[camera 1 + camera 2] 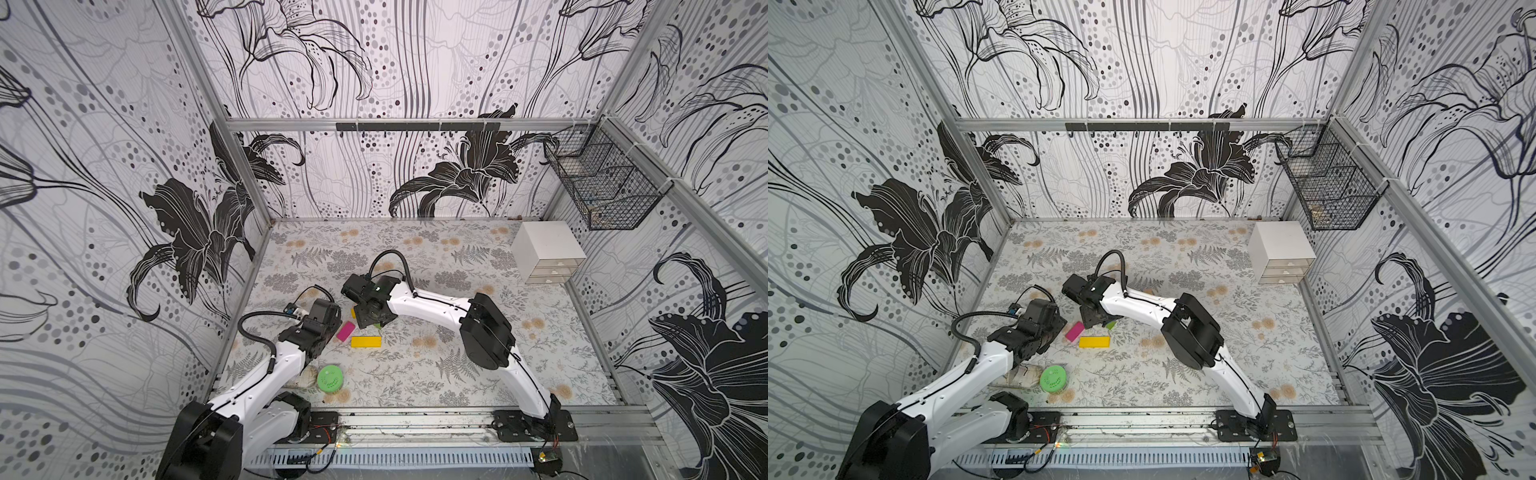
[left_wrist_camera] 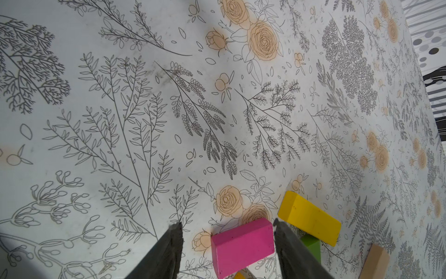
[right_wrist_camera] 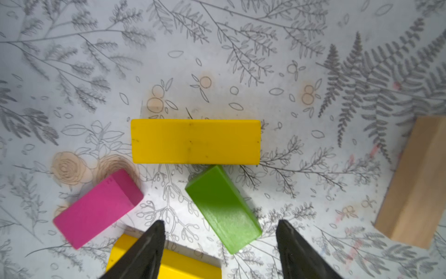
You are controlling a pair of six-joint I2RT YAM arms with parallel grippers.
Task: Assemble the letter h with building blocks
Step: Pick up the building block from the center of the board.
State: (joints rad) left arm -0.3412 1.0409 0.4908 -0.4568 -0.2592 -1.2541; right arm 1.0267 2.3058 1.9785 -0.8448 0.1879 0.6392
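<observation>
The green block (image 3: 222, 207) lay flat on the table (image 3: 313, 36) directly under the right gripper (image 3: 220, 222), its near half between the 2 fingers. Taking the gripper's reach as 12 o'clock, the block's long axis ran about 11 to 5, skewed across the closing line. I judge a small wrist turn would square the pinch. The jaws stood spread wider than the block and touched nothing. The block's far end met, or nearly met, the long side of a yellow block (image 3: 195, 141).

In a top view the pink block (image 1: 345, 331) lay at about 3 o'clock from the left wrist, its axis 1 to 7. The left gripper (image 2: 226, 223) hung spread over it, 1 finger just beside its edge, holding nothing.
</observation>
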